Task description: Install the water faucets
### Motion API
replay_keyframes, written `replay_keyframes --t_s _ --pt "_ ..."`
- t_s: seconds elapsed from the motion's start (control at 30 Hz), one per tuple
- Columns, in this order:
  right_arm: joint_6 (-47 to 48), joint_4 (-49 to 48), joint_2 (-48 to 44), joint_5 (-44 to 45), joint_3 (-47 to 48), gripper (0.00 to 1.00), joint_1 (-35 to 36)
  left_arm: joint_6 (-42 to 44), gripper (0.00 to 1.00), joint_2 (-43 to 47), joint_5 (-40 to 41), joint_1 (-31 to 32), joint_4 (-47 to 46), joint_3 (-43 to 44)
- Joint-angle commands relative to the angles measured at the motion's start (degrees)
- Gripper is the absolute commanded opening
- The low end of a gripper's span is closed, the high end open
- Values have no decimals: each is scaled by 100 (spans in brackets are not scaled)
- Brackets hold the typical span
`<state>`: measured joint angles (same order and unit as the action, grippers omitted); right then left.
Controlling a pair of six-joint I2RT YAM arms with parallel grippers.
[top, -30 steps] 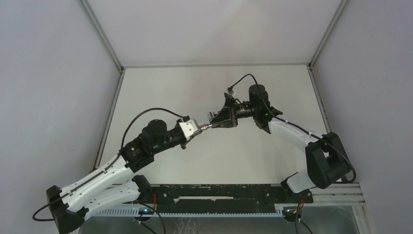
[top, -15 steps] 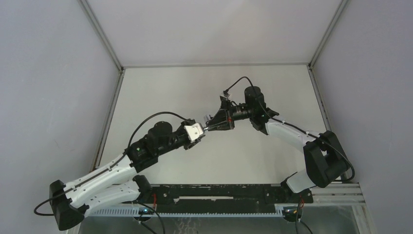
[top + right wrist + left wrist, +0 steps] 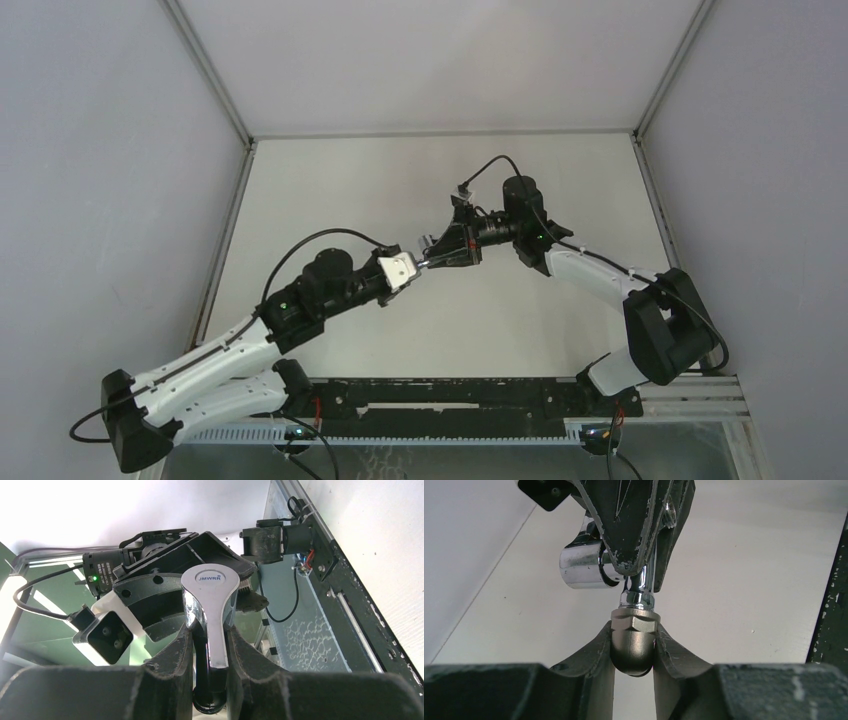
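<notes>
Above the middle of the table (image 3: 330, 180) both grippers meet at the water faucets. My right gripper (image 3: 210, 632) is shut on a chrome faucet (image 3: 210, 587) with a flat lever marked JMWRR. A stubby dull-silver domed piece (image 3: 634, 645) sits on the end of the faucet's shiny stem (image 3: 638, 592). The left gripper (image 3: 634, 630) is shut on that dome, a finger pressed against each side. In the left wrist view the right gripper's fingers (image 3: 629, 525) come down from the top beside the chrome spout (image 3: 584, 570). From above, the left gripper (image 3: 416, 263) and right gripper (image 3: 434, 250) stand tip to tip.
Grey walls enclose the white table on the left, right and back. A black rail (image 3: 450, 395) runs along the near edge between the arm bases. The left arm's wrist camera (image 3: 105, 635) sits close in front of the right gripper.
Both grippers, still joined at the faucet, have shifted slightly toward the bases, and the left arm's elbow has moved right. Almost nothing differs over the last half second.
</notes>
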<state>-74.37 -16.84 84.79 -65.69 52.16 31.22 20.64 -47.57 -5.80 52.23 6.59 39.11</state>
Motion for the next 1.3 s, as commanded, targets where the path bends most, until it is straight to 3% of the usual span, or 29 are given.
replay_keyframes --t_s 0.0,0.17,0.33,0.5,0.6,0.73,0.87,1.03,1.27 --pt "-438 -230 -56 238 255 0 51 295 0 -138 -322 61 35 152" --pt "-974 45 105 339 224 0 -30 422 0 -62 -155 129 -235 -49" --pt "-1510 -76 215 361 -35 0 -131 1415 0 114 1179 621 -405 -330" --pt "-1812 -299 333 386 -109 26 -132 1718 0 216 1508 843 -619 -560" --pt "-1746 -328 345 394 -145 43 -151 1469 0 306 1317 837 -624 -591" --pt "-1440 -103 240 421 -224 58 -194 1091 0 388 1057 736 -633 -642" --pt "-984 365 116 499 -221 60 -204 496 0 457 641 386 -633 -625" --pt "-79 1175 -232 476 -222 62 -378 -595 0 315 -427 -581 -284 -205" --pt "1478 1303 -1312 -432 -135 62 -1308 -1933 0 197 -2088 -1503 62 264"
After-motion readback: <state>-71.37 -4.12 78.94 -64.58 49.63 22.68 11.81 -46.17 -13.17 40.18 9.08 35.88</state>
